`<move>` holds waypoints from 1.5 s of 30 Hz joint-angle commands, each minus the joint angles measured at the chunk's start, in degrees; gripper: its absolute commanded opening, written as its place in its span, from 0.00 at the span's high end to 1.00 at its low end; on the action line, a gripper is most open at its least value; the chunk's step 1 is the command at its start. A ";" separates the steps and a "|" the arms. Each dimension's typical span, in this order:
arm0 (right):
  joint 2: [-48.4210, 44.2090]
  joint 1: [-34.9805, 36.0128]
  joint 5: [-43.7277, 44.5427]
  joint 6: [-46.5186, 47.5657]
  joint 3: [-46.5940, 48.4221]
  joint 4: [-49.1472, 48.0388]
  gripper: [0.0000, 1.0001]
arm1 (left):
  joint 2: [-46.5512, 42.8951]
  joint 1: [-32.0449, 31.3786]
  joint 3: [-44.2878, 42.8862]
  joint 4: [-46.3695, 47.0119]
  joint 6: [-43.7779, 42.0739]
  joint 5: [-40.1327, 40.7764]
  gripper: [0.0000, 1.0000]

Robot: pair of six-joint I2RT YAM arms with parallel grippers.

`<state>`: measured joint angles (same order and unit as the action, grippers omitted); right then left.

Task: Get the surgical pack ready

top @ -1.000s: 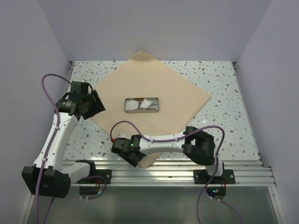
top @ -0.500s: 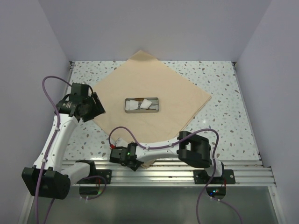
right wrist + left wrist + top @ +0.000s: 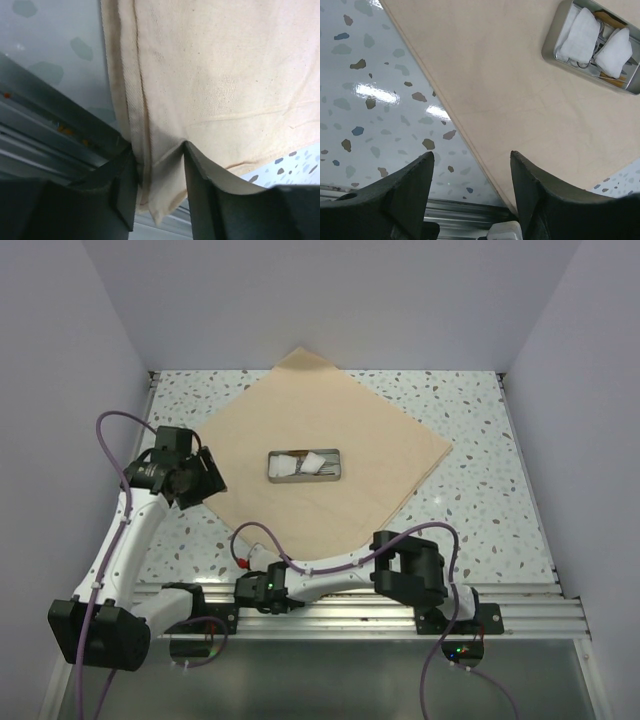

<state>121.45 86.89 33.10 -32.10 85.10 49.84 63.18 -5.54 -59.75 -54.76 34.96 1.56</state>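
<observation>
Right tool (image 3: 158, 152) around fabric sheet (image 3: 225, 75) corner

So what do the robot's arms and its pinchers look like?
The left arm and right arm are white tubes with chunky black joints. A purple cable runs along each. The left gripper and right gripper each have two thick black fingers, wedge-shaped and matte.

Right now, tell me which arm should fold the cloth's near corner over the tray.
Right. The right gripper is closing its fingers around the fabric sheet's near corner, so it can lift and fold once it grips. The left gripper hangs open above the sheet's left edge, holding nothing.
</observation>
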 commanded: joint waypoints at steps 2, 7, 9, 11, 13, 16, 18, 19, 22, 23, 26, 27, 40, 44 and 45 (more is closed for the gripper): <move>-2.52 -0.67 4.78 -1.75 -1.16 2.45 0.65 | -1.48 0.35 0.68 1.41 0.28 -0.95 0.34; -4.11 -1.55 1.72 1.32 3.39 3.33 0.83 | -1.39 0.27 0.42 1.59 0.20 -1.12 0.34; -4.11 -2.51 -0.31 2.30 4.72 3.33 0.82 | -1.04 0.27 0.42 1.94 -0.24 -1.12 0.33; -4.38 -4.53 -3.73 4.40 6.21 2.89 0.82 | -0.60 0.27 0.77 3.07 -1.64 -2.78 0.34; -5.34 -6.90 -4.79 5.89 6.66 2.72 0.82 | 0.80 0.18 2.43 4.40 -2.70 -5.07 0.40; -7.53 -11.55 -9.62 8.62 5.87 0.79 0.82 | 3.35 0.35 5.95 7.73 -4.28 -10.69 0.52; -8.42 -14.02 -14.70 10.38 5.43 -0.27 0.81 | 4.75 0.27 8.94 11.51 -4.29 -14.47 0.61; -8.68 -16.64 -17.00 11.95 4.99 -1.49 0.80 | 5.28 0.27 9.82 12.74 -4.11 -15.70 0.63; -9.21 -21.74 -26.76 15.82 4.55 -4.22 0.78 | 8.01 0.27 12.45 17.48 -3.59 -20.80 0.68; -8.86 -22.90 -29.38 16.62 4.90 -4.58 0.78 | 8.88 0.27 13.42 19.67 -3.41 -22.72 0.69; -7.46 -28.34 -41.24 18.29 5.08 -6.95 0.71 | 13.88 0.27 14.39 23.10 -3.41 -24.76 0.72; -6.76 -30.97 -44.23 18.91 5.51 -7.30 0.64 | 15.12 0.18 14.48 23.73 -3.49 -24.94 0.72; -10.18 -37.67 -71.24 24.53 -2.13 -8.54 0.26 | 25.59 0.09 11.58 27.25 -5.34 -27.84 0.74; -12.46 -38.46 -67.22 24.54 -5.73 -9.33 0.26 | 26.12 0.09 11.76 27.34 -5.52 -28.02 0.74; -12.99 -39.33 -65.81 24.45 -6.78 -9.33 0.27 | 26.21 0.09 11.76 27.43 -5.52 -28.10 0.74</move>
<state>113.56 49.25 -32.73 -9.13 79.85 41.39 89.06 -5.54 -46.28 -29.45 30.76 -24.93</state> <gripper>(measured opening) 0.738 0.261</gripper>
